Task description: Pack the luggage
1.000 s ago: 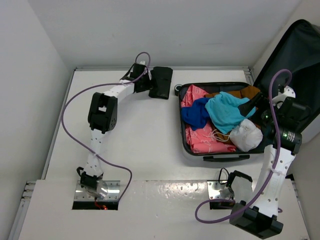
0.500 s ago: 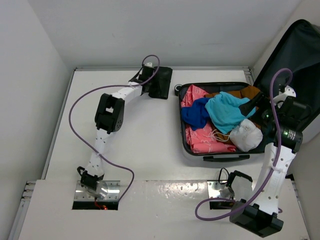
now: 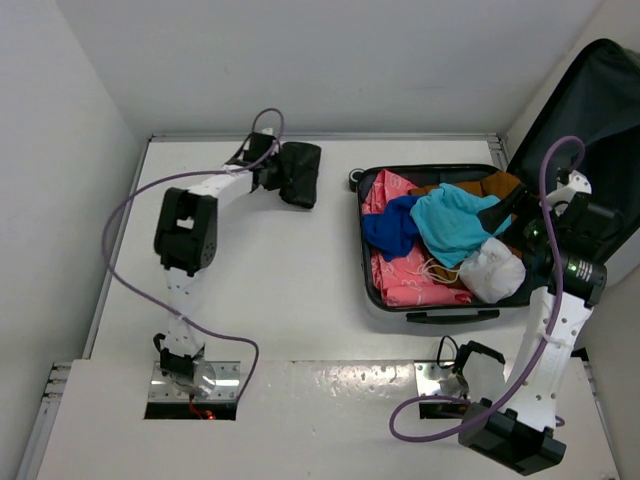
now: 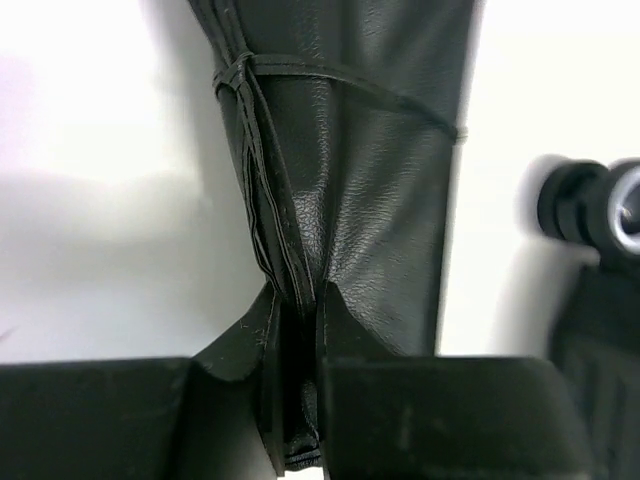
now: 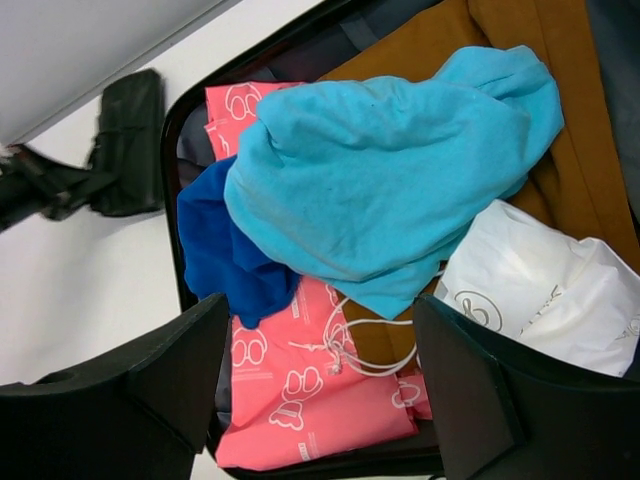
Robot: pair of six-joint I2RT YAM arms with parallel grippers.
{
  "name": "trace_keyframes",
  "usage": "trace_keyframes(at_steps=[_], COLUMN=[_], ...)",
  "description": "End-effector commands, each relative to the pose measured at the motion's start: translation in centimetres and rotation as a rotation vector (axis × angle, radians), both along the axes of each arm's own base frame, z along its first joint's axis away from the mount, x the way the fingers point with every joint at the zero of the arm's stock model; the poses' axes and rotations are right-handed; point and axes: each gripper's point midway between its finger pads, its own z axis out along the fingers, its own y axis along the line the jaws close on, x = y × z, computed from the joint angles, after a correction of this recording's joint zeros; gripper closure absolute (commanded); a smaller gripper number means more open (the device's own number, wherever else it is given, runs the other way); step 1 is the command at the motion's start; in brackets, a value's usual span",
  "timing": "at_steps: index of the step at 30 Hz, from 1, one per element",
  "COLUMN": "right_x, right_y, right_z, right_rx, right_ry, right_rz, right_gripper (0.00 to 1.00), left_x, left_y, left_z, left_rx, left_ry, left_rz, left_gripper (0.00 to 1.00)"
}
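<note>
Top external: open dark-lined hard-shell suitcase [image 3: 585, 110], far right corner, clothes-filled; left gripper [image 4: 297, 305] pinches black leather pouch [image 3: 298, 174]; right gripper [image 5: 320, 330] spread, empty.

White table [image 3: 280, 290], bearing open luggage [image 3: 590, 110] full of clothes at right and black leather pouch [image 3: 298, 172] at far middle, well apart.

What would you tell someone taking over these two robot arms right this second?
Left gripper: shut on the black leather-look pouch, near the table's far edge, left of the suitcase.
Right gripper: open, holding nothing, above the small hard-shell suitcase, which lies open with its lid up.
Done: pink printed cloth, dark blue garment, turquoise garment, mustard-brown garment and white drawstring bag are inside.
Left: get the pouch in, then probably close the lid.
</note>
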Motion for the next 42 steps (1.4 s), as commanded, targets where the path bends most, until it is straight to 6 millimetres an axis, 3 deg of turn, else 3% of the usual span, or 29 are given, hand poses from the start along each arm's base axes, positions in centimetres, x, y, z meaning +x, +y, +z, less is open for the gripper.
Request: trace_keyframes(at_steps=[1, 3, 4, 7, 8, 9, 11, 12, 15, 16, 18, 19, 22, 23, 24, 26, 27, 28, 30, 31, 32, 33, 35, 37, 38, 39, 40, 41, 42], right_x=[-0.4, -0.6, -0.8, -1.2, -1.4, -1.6, -1.7, -2.0, -2.4, -2.4, -2.6, -2.6, -2.6, -2.6, -2.6, -2.3, -2.2, -2.2, -2.0, -2.1, -2.2, -2.1, -2.1, -2.2, -1.8, -1.3, -1.5, -1.3, -0.1], right_y=[0.3, 0.0, -0.2, -0.8, -1.0, -1.2, -1.9, -1.7, -1.4, -1.4, -1.4, -1.5, -1.5, -1.4, -1.0, -1.0, -1.0, -0.7, -0.3, -0.1, 0.0, -0.1, -0.8, -1.9, -2.9, -3.6, -4.9, -5.3, -6.5], right_z=[2.3, 2.3, 2.5, 3.4, 3.6, 4.6, 5.8, 6.5, 8.7, 8.9, 10.4, 11.1, 12.3, 13.3, 13.8, 13.4, 13.6, 13.0, 12.4, 11.9, 11.9, 12.0, 12.8, 13.9, 14.9, 15.0, 17.6, 18.1, 19.0], right_rx=[-0.054, -0.076, -0.087, -0.118, -0.122, -0.133, -0.153, -0.160, -0.166, -0.160, -0.187, -0.194, -0.212, -0.224, -0.230, -0.218, -0.228, -0.217, -0.219, -0.217, -0.216, -0.231, -0.278, -0.337, -0.372, -0.392, -0.439, -0.451, -0.487], right_ry=[-0.055, -0.053, -0.060, -0.088, -0.096, -0.134, -0.183, -0.207, -0.257, -0.258, -0.290, -0.303, -0.306, -0.330, -0.340, -0.309, -0.310, -0.283, -0.263, -0.245, -0.242, -0.243, -0.271, -0.297, -0.316, -0.303, -0.330, -0.321, -0.303], right_rz=[0.031, 0.020, 0.007, -0.035, -0.054, -0.082, -0.133, -0.141, -0.147, -0.148, -0.151, -0.154, -0.147, -0.138, -0.113, -0.098, -0.086, -0.066, -0.021, -0.007, 0.000, 0.008, -0.025, -0.069, -0.107, -0.119, -0.183, -0.198, -0.195], right_gripper=[0.26, 0.28, 0.28, 0.28, 0.28, 0.28, 0.28, 0.28, 0.28, 0.28, 0.28, 0.28, 0.28, 0.28, 0.28, 0.26, 0.26, 0.24, 0.20, 0.19, 0.16, 0.15, 0.13, 0.12, 0.12, 0.12, 0.12, 0.14, 0.14], left_x=[-1.0, -3.3, -5.1, -9.9, -12.1, -14.4, -17.7, -20.0, -23.0, -24.6, -25.8, -27.1, -28.7, -28.6, -28.7, -28.1, -27.6, -27.3, -26.6, -25.9, -25.2, -25.1, -24.3, -23.0, -23.1, -23.6, -23.6, -23.7, -23.2], left_y=[0.7, -1.0, -1.6, -4.7, -5.4, -7.6, -9.6, -12.0, -15.5, -17.9, -20.3, -22.7, -26.5, -27.9, -28.6, -29.9, -30.6, -31.3, -31.4, -31.1, -30.7, -30.4, -28.9, -28.0, -27.6, -26.6, -26.2, -25.7, -24.8], left_z=[13.2, 17.5, 21.6, 24.3, 26.5, 26.7, 27.8, 27.4, 26.7, 26.2, 25.3, 24.1, 22.5, 20.0, 18.9, 17.5, 14.3, 13.9, 11.5, 10.5, 10.4, 10.2, 12.0, 15.7, 17.5, 20.5, 22.7, 24.1, 27.3], left_rx=[-0.111, -0.130, -0.128, -0.107, -0.120, -0.130, -0.157, -0.186, -0.216, -0.240, -0.247, -0.247, -0.226, -0.212, -0.205, -0.197, -0.171, -0.181, -0.154, -0.140, -0.128, -0.116, -0.100, -0.117, -0.130, -0.146, -0.153, -0.146, -0.151], left_ry=[-0.241, -0.330, -0.417, -0.499, -0.548, -0.565, -0.597, -0.582, -0.559, -0.536, -0.519, -0.492, -0.472, -0.425, -0.400, -0.372, -0.305, -0.287, -0.224, -0.216, -0.220, -0.218, -0.241, -0.372, -0.423, -0.497, -0.555, -0.594, -0.654], left_rz=[-0.068, -0.173, -0.226, -0.399, -0.453, -0.559, -0.680, -0.761, -0.862, -0.915, -0.962, -1.003, -1.047, -1.064, -1.074, -1.069, -1.072, -1.075, -1.081, -1.076, -1.054, -1.041, -0.957, -0.892, -0.874, -0.864, -0.849, -0.845, -0.813], left_gripper=[1.00, 1.00, 1.00, 1.00, 1.00, 1.00, 1.00, 1.00, 1.00, 1.00, 1.00, 1.00, 1.00, 1.00, 1.00, 1.00, 1.00, 1.00, 0.97, 0.86, 0.60, 0.42, 0.00, 0.00, 0.00, 0.00, 0.00, 0.00, 0.00])
